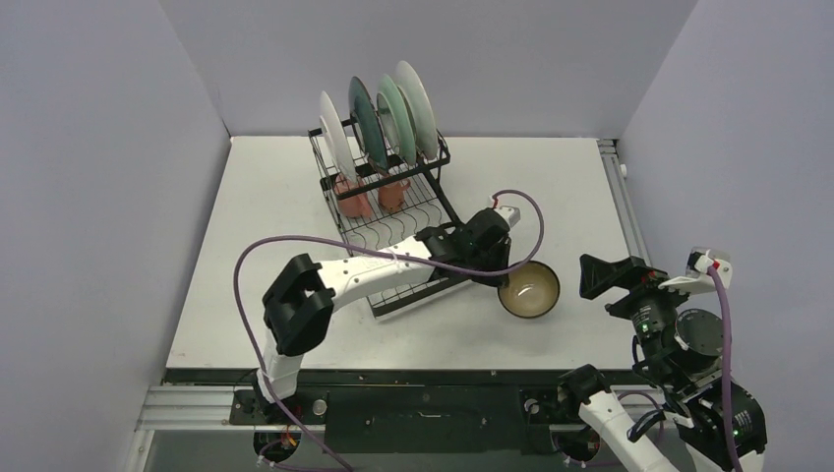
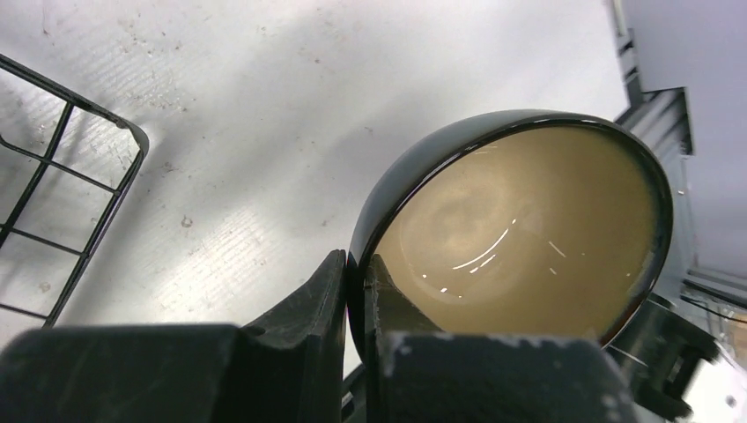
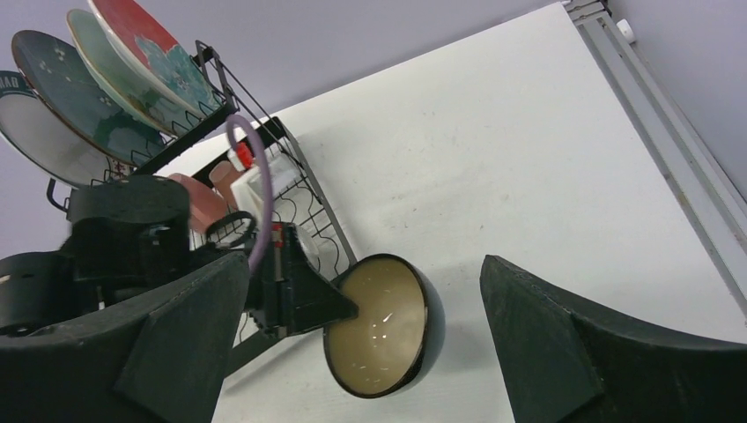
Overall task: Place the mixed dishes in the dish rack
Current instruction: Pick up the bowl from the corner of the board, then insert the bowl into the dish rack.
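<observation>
From above, the left gripper (image 1: 495,278) is clenched on the rim of the dark brown-gold bowl (image 1: 531,290), the dish rack (image 1: 388,197) just to its left; the right gripper (image 1: 593,276) gapes wide, holding nothing, the bowl near its left; the left wrist view shows the rim pinched between both fingers (image 2: 317,300), the bowl tilted over the desk (image 2: 264,132); the right wrist view frames the bowl ahead, between its spread fingers (image 3: 564,344).

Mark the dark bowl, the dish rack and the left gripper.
dark bowl (image 1: 529,291): top view, tan inside.
dish rack (image 1: 380,231): top view, lower tray wires.
left gripper (image 2: 357,266): left wrist view, between fingertips.
</observation>
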You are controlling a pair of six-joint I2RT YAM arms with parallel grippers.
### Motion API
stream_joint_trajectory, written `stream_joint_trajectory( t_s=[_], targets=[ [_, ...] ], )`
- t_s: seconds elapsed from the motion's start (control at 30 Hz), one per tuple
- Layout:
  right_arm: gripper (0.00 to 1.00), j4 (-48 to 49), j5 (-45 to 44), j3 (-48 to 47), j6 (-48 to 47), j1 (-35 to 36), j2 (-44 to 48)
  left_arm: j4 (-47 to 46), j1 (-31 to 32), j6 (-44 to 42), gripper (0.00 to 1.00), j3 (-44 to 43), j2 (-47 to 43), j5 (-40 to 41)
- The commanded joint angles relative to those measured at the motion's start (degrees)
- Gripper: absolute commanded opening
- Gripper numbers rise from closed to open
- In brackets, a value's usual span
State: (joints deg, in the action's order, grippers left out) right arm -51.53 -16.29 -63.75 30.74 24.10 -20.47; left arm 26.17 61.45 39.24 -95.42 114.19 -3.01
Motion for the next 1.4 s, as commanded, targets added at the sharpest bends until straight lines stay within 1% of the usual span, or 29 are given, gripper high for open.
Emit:
stream_joint_trajectory(
  t_s=[0.0,0.23,0.43,0.53,0.7,0.8,1.0,1.13,1.2,1.37],
  targets=[
    [1.0,0.4,-1.0,-1.5,0.0,0.4,-2.8,-8.1,-0.1,-0.2,0.0,1.6,-8.8,-2.9],
    [1.0,1.6,1.0,-1.4,0.8,0.4,-4.4,-8.7,-0.1,-1.7,0.0,6.7,-16.8,-0.2],
    [1.0,3.5,5.2,-0.6,1.7,0.4,-6.2,-7.8,-0.6,-3.9,0.0,11.0,-23.9,2.2],
    [1.0,5.1,9.7,0.9,3.0,0.4,-7.4,-8.5,-1.3,-4.0,0.0,14.4,-28.3,2.5],
    [0.96,10.2,18.6,5.2,7.5,0.6,-9.4,-8.5,-3.0,-4.0,0.0,17.9,-33.2,3.9],
    [0.95,12.4,21.2,7.7,9.5,1.2,-10.5,-8.7,-4.7,-3.6,0.0,20.3,-36.8,3.8],
    [0.95,19.0,24.6,10.2,13.6,5.4,-12.1,-8.6,-8.7,-2.7,0.0,24.6,-42.7,3.0],
    [0.95,23.0,23.0,11.6,15.8,12.3,-13.7,-8.4,-11.5,-2.3,0.0,26.5,-45.9,0.5],
    [0.95,25.1,22.8,12.2,16.8,14.4,-14.4,-7.9,-12.5,-2.3,0.0,27.0,-47.2,0.2],
    [0.95,28.9,23.3,12.9,18.4,16.8,-16.3,-7.6,-16.1,-1.6,0.0,28.8,-50.1,-2.2]
  ],
)
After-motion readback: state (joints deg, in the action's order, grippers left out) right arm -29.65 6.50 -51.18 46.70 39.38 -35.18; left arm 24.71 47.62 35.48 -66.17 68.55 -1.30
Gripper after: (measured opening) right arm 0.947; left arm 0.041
